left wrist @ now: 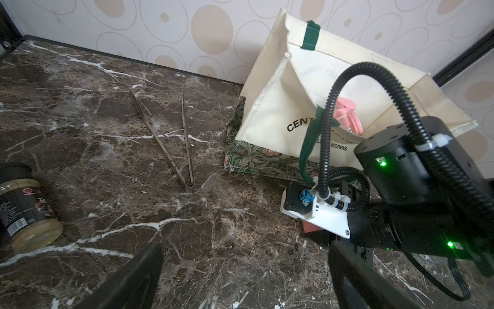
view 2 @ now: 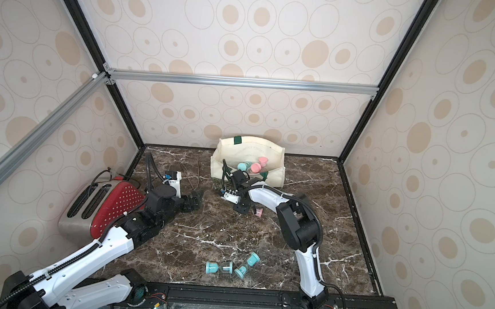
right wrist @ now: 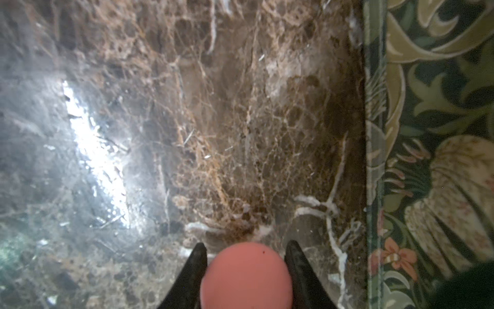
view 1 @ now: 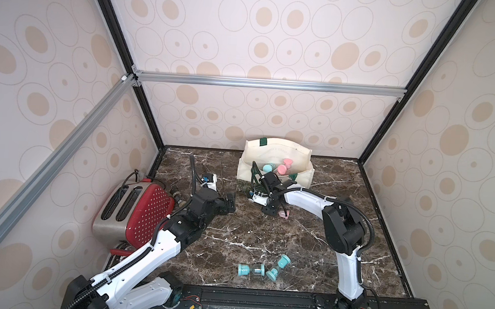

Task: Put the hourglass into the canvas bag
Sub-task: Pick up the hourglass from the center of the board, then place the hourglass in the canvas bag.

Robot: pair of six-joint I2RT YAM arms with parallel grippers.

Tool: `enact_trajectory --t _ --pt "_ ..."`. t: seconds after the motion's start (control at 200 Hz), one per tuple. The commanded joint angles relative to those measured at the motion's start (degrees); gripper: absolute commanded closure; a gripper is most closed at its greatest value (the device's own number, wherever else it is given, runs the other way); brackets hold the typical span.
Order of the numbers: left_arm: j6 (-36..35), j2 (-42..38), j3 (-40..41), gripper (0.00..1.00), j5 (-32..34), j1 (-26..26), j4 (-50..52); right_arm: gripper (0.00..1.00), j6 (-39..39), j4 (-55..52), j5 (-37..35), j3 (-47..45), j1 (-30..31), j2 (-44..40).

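With the right tool (right wrist: 246,244) pinching the pink hourglass (right wrist: 246,278), down at the surface (view 1: 264,237), just in front of the canvas bag (view 1: 276,151), outside it. Holding the left tool (left wrist: 244,248) spread and empty, near the tongs (left wrist: 160,137). Lying nearer the front edge: two teal hourglasses (view 1: 251,270).

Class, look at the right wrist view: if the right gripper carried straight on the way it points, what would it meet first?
The marble tabletop: the right gripper, shut on the pink hourglass, points down at it from close by. The canvas bag lies off to the side. Exact gap unclear.
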State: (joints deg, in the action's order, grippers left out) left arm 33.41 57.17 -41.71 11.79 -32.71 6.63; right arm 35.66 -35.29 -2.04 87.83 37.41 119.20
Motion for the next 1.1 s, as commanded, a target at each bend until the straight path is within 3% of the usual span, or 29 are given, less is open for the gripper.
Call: enact_trajectory --t 0.0,0.49,0.9,1.096 --pt "-0.18 -1.61 -2.77 0.03 0.16 0.51 1.10 0.74 -1.19 -0.36 1.08 -2.73 1.33 -3.98" --pt "-1.57 -2.54 -6.17 0.03 -1.59 0.55 2.51 0.77 -9.21 2.06 8.87 -6.31 1.66 -17.81" --pt "-2.86 -0.19 -9.43 0.02 -4.27 0.55 2.55 0.79 -18.65 -1.99 16.05 6.27 -1.62 -22.36" --pt "-3.00 2.85 -11.14 0.02 -6.96 0.54 1.04 0.82 -24.93 -0.64 14.15 13.00 -4.88 -22.04"
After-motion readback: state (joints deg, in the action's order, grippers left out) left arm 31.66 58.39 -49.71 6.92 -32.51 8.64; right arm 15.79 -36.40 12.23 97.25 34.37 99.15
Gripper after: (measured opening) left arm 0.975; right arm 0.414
